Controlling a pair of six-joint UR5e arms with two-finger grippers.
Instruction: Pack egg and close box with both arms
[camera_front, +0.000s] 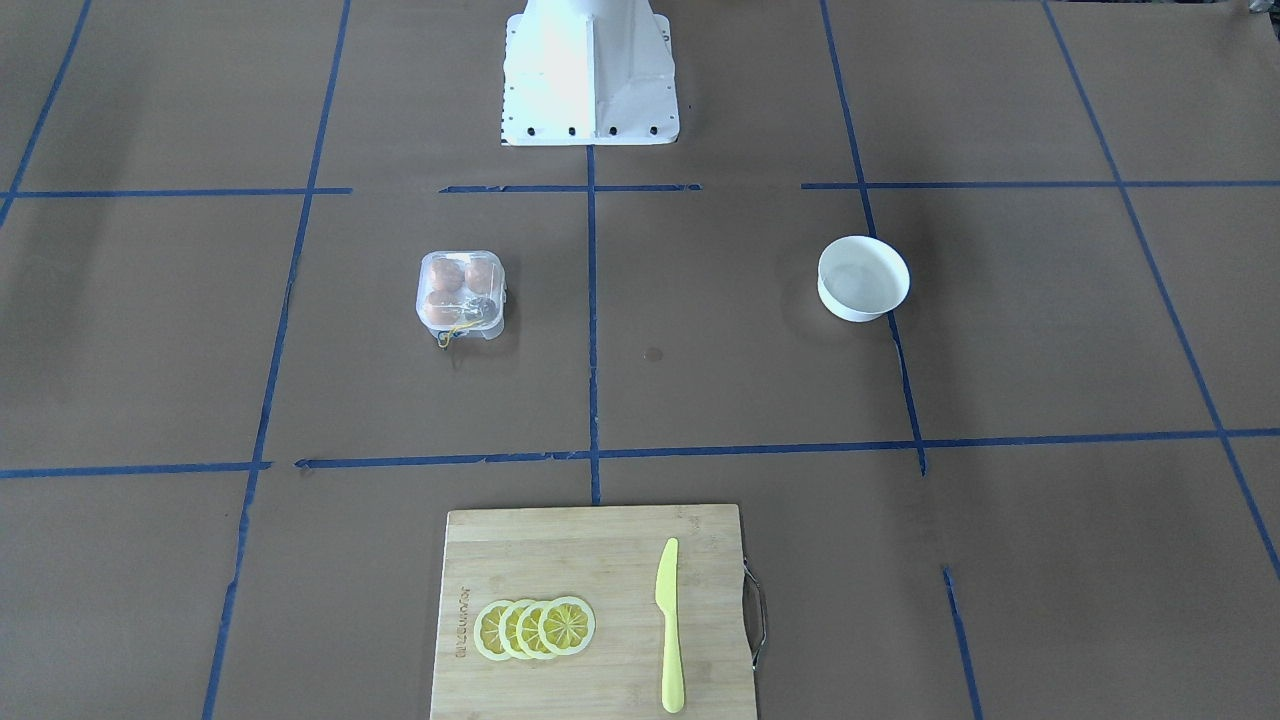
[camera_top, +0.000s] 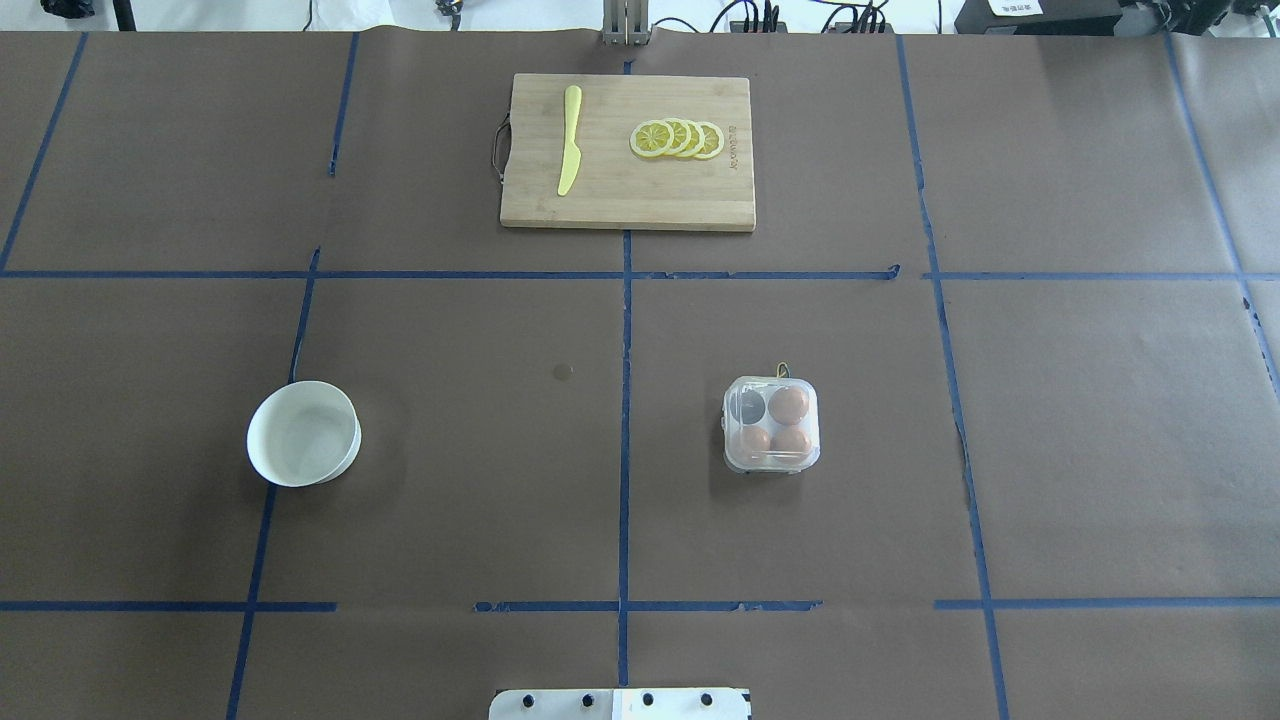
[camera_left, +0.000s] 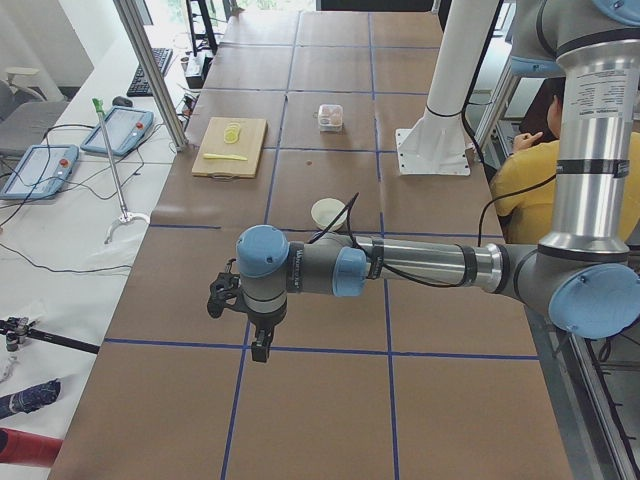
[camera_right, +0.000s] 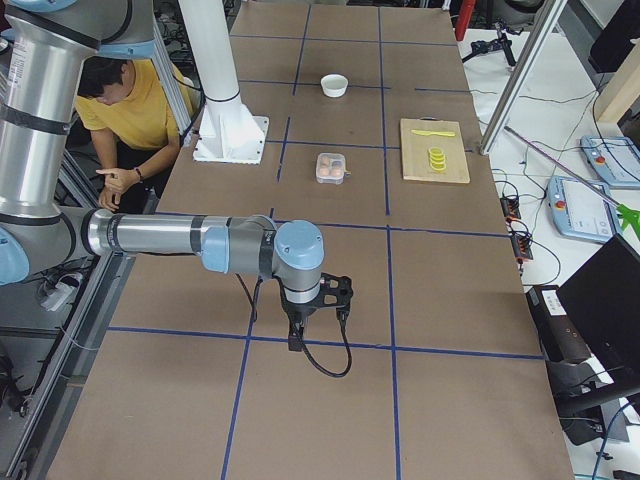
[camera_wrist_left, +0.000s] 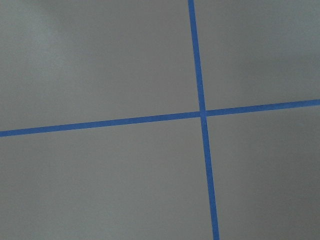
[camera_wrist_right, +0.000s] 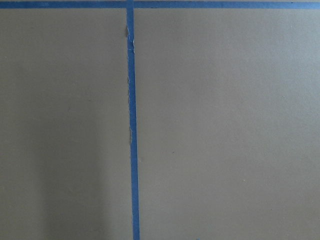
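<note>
The box (camera_top: 771, 425) is a small clear egg case standing on the table's right half; it also shows in the front view (camera_front: 460, 290). Its lid lies down over the cups. Three orange-brown eggs sit inside, one of them the far right egg (camera_top: 790, 404), and the far left cup looks dark. A thin yellow cord (camera_front: 450, 332) trails from it. The left gripper (camera_left: 260, 350) and the right gripper (camera_right: 295, 335) hang over bare table far from the box, seen only in the side views. I cannot tell whether either is open or shut.
A white bowl (camera_top: 303, 433) stands on the left half and looks empty. A bamboo cutting board (camera_top: 620, 190) at the far edge carries a yellow knife (camera_top: 569, 140) and lemon slices (camera_top: 677, 138). The white pedestal base (camera_front: 588, 75) is at the near edge. A person in yellow (camera_right: 130, 110) sits behind the robot.
</note>
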